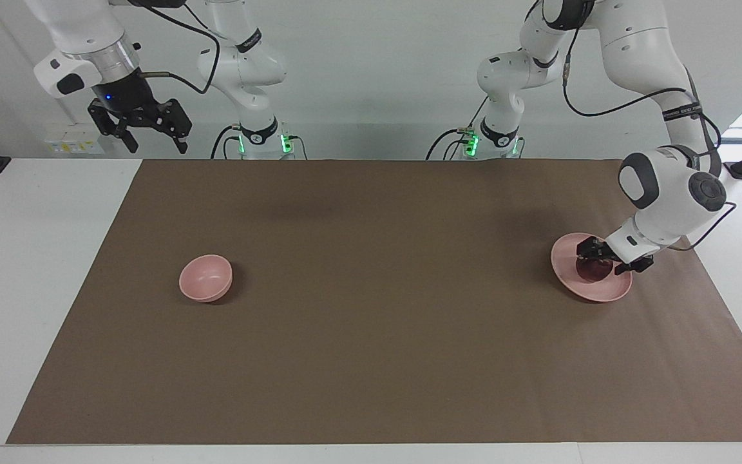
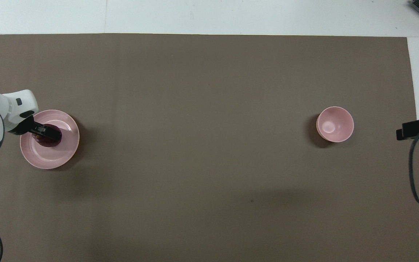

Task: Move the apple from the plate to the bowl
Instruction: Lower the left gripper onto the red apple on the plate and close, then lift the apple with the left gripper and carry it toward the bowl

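The dark red apple lies on the pale pink plate at the left arm's end of the brown mat. My left gripper is down on the plate, open, with its fingers on either side of the apple and covering the apple's top. The small pink bowl stands with nothing in it toward the right arm's end. My right gripper waits open, high over the white table edge at that end.
A brown mat covers most of the white table. A black cable hangs from the right arm beside the mat's edge. Nothing else stands between the plate and the bowl.
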`<state>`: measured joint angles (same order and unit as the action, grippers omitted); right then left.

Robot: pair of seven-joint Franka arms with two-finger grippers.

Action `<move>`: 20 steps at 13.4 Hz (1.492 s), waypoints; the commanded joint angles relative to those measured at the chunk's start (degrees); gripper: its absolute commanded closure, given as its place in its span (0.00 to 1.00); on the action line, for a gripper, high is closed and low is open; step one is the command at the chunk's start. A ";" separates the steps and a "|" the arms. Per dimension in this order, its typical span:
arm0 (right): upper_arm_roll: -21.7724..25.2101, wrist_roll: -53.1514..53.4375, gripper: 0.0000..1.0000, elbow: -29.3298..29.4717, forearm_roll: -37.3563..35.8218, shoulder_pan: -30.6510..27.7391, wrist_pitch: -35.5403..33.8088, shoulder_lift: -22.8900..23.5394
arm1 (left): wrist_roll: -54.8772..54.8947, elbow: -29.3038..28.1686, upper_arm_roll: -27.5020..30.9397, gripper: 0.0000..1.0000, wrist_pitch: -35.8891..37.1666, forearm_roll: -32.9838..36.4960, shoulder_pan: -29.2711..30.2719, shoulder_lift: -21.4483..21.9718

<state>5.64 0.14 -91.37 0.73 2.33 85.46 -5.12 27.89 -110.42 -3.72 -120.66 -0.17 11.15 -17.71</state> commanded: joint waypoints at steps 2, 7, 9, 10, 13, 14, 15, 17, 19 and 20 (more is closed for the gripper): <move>-0.45 -1.46 0.00 -0.30 0.15 -0.93 0.06 -0.51 | 0.24 -1.29 -0.33 0.62 -1.42 -0.18 1.07 -0.04; -0.45 -1.46 0.00 -0.30 0.15 -1.02 0.06 -0.51 | -0.81 1.25 -0.24 1.00 0.07 -0.01 -0.24 -0.13; -0.45 -1.54 0.00 -0.30 0.15 -1.02 0.06 -0.51 | -1.96 3.53 -0.24 1.00 1.47 0.00 -1.21 -0.13; -0.45 -1.54 0.00 -0.30 0.15 -1.02 0.06 -0.51 | -2.22 4.76 -0.24 1.00 1.74 0.00 -2.26 -0.13; -0.45 -1.46 0.00 -0.30 0.15 -1.02 0.06 -0.51 | -16.57 8.53 -0.24 1.00 1.47 0.08 -5.95 -0.82; -0.45 -1.46 0.00 -0.30 0.15 -1.02 0.06 -0.51 | -20.46 11.60 -0.24 1.00 2.09 0.08 -7.79 -2.57; -0.45 -1.46 0.00 -0.30 0.15 -1.02 0.06 -0.51 | -22.24 13.55 -0.24 1.00 3.40 0.08 -8.33 -3.54; -0.45 -1.46 0.00 -0.30 0.15 -1.02 0.06 -0.51 | -26.72 15.15 -0.24 1.00 4.73 0.00 -10.34 -3.91; -0.45 -1.54 0.00 -0.30 0.15 -1.02 0.06 -0.51 | -32.08 15.15 -0.33 1.00 5.87 -0.53 -12.81 -3.99; -0.45 -1.54 0.00 -0.30 0.15 -1.02 0.06 -0.51 | -37.33 15.15 -0.50 1.00 5.87 -0.70 -14.56 -3.91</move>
<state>5.66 0.14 -91.37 0.73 2.33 85.46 -5.12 -3.21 -97.26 -4.87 -116.73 -0.27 -0.46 -20.72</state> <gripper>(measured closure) 0.000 0.203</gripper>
